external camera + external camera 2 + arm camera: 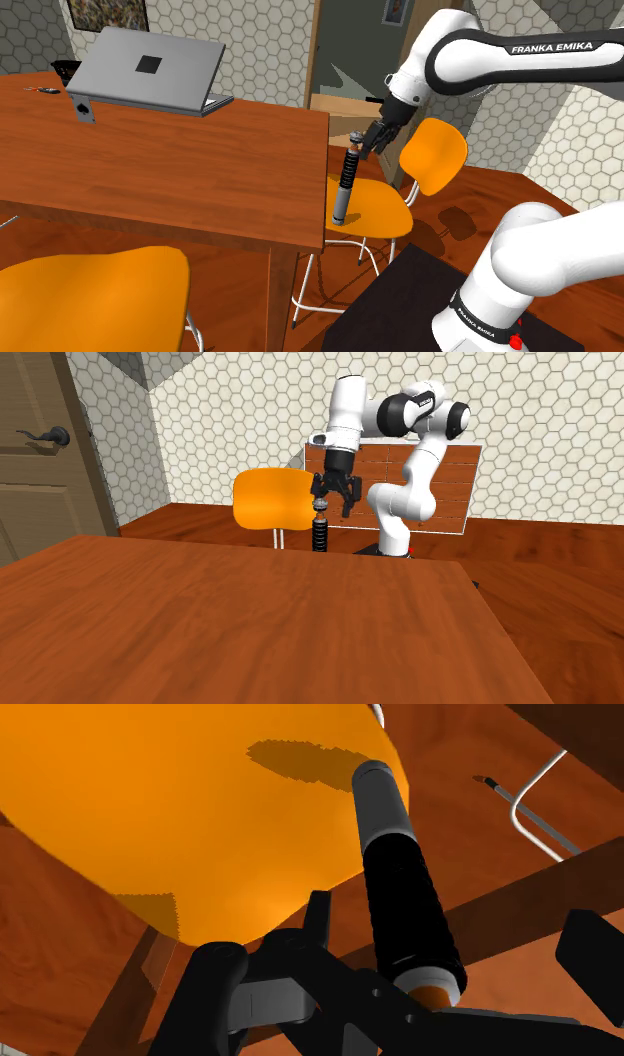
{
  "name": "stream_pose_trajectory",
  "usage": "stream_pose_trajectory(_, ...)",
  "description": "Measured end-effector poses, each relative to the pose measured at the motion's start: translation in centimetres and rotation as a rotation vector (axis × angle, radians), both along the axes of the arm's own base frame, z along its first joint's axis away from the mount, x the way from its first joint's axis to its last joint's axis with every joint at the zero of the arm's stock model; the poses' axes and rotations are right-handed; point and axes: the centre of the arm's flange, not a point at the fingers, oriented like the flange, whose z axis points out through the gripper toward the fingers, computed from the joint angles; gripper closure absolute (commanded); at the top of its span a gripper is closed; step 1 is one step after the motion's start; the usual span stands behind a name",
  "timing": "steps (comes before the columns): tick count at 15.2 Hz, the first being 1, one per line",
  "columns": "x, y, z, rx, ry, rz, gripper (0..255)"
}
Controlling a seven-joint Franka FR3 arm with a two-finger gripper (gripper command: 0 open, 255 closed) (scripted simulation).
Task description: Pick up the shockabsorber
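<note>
Shock absorber (344, 185) is standing upright just below the gripper (377, 134), over the orange chair seat (385, 205). Fingers (212, 989) are sitting spread with its top end between them, neither clearly touching it. Its lower end is resting on the seat, and the bench (250, 622) is hiding it from across.

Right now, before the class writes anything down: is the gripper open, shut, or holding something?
Gripper: open. Its fingers stand apart on either side of the shockabsorber's upper end, not clasping it.
</note>
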Motion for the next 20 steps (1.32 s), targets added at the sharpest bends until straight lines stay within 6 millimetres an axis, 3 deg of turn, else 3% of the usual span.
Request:
stream_pose_trajectory(3, 0.9, 0.1, -1.3, 0.030, -0.110, -0.016, 0)
stream_pose_trajectory(10, 0.9, 0.1, -4.9, 0.035, -0.130, -0.020, 0)
stream_pose_trajectory(11, 1.0, 0.0, -5.1, 0.035, -0.130, -0.020, 255)
stream_pose_trajectory(20, 1.0, 0.0, -5.2, 0.035, -0.133, -0.020, 255)
